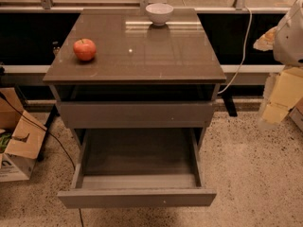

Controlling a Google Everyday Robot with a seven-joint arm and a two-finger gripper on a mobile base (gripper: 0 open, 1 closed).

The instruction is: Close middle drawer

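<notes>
The middle drawer of the grey-brown cabinet is pulled far out toward me. Its flat handleless front faces me low in the view and its bare inside is open to view. The uppermost drawer front sits above it, just under the cabinet top. The lowest drawer front is hidden under the open drawer. My arm comes in at the right edge, with the pale yellowish gripper hanging to the right of the cabinet, clear of it and above the floor, holding nothing that I can see.
A red apple lies on the cabinet top at the left and a white bowl stands at its back edge. A cardboard box stands on the floor at the left. A white cable hangs behind at the right.
</notes>
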